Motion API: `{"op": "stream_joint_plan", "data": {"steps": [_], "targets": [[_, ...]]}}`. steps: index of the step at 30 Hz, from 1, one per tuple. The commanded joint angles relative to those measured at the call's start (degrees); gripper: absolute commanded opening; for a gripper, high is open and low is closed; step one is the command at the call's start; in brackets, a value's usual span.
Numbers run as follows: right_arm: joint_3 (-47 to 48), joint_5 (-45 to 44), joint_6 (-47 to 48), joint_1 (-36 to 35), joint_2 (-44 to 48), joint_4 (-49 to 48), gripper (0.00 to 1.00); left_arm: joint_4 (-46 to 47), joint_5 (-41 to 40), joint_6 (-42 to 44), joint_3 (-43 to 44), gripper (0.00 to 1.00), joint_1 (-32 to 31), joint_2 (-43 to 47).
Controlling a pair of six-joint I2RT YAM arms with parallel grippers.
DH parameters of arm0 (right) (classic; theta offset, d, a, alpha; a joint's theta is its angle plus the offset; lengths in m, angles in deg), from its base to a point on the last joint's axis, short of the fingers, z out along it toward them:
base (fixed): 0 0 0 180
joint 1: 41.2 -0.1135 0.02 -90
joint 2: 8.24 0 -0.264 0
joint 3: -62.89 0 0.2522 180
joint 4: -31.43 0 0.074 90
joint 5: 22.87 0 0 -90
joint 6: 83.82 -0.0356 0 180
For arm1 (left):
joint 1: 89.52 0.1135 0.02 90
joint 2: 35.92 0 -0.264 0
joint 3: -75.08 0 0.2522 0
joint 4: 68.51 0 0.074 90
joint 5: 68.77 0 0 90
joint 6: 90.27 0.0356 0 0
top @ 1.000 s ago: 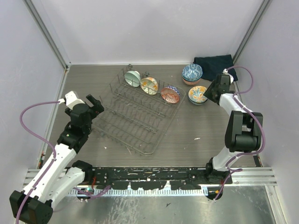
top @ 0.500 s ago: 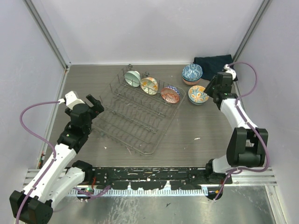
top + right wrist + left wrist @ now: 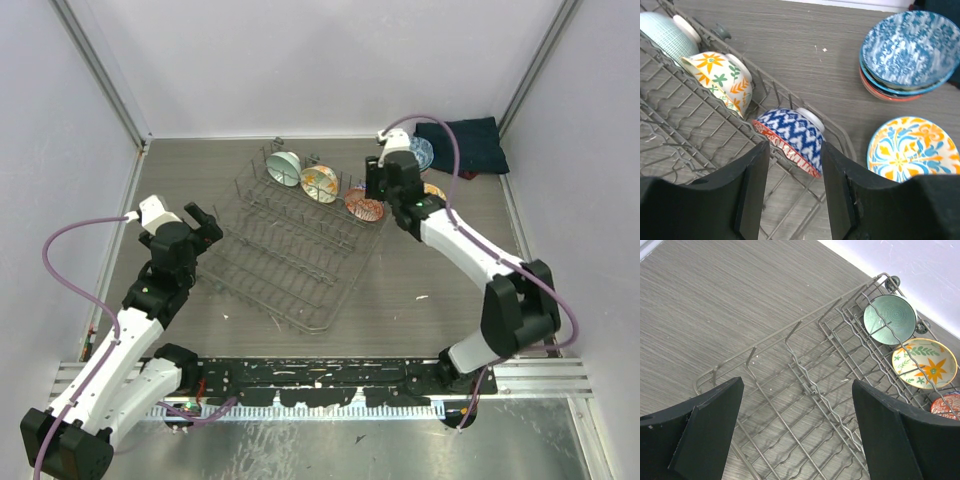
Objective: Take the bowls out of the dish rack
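Fingers of the right gripper (image 3: 792,200) are partly open and empty, hanging just above the blue zigzag bowl (image 3: 790,132). That bowl stands on edge in the dish rack (image 3: 690,135), last in its row toward the table's right edge, with one finger showing on either side and neither touching. Its foot points off toward the far right corner and its rim slants across the gap, so I'd say a short drop with a slight wrist turn takes it, and it's the right arm's job: the left gripper (image 3: 200,222), wide open, sits well apart near the left edge.
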Motion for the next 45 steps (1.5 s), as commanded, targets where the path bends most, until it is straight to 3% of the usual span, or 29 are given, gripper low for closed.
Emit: {"op": "stream_joint_plan", "data": {"steps": [1, 8, 29, 40, 45], "targets": [[5.33, -8.23, 7.18, -4.79, -5.27, -3.6, 0.51, 1.66, -0.4, 0.44, 0.29, 0.98, -0.12, 0.44], [7.12, -21.28, 18.06, -12.4, -12.47, -8.1, 0.51, 1.73, -0.41, 0.49, 0.44, 0.98, -0.12, 0.18], [8.14, -32.11, 24.82, -13.37, -21.42, -10.49, 0.51, 2.21, -0.74, 0.71, 0.43, 0.98, -0.13, -1.3], [7.69, -36.69, 26.64, -13.36, -23.15, -13.11, 0.39, 2.15, -0.75, 0.72, 0.36, 0.98, -0.13, -1.14], [7.6, -37.57, 26.98, -13.38, -23.61, -13.33, 0.29, 2.15, -0.66, 0.71, 0.33, 0.98, -0.13, -1.15]]}}
